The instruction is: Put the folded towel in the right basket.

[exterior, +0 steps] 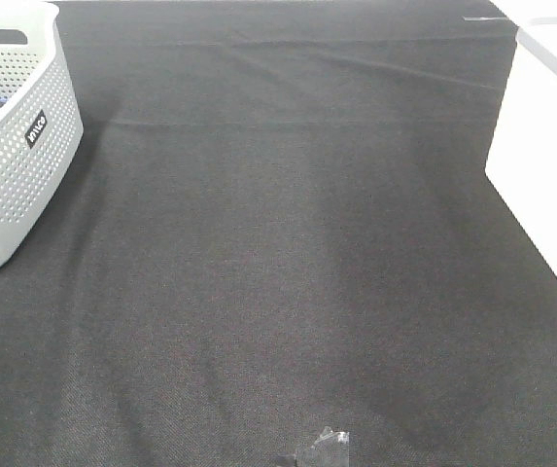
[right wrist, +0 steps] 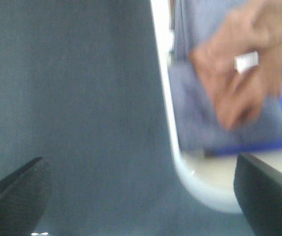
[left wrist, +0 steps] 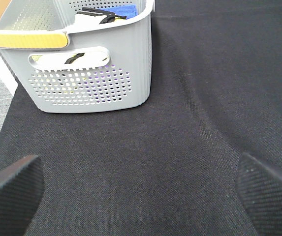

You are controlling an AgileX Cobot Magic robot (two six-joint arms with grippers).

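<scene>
Both my grippers spread wide, empty: left gripper faces grey perforated plastic basket; right gripper beside white basket rim. No folded towel visible on the table.

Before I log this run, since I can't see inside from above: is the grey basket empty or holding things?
Holding things. The left wrist view shows blue cloth and white items inside the grey basket.

Grey perforated basket, black cloth
</scene>
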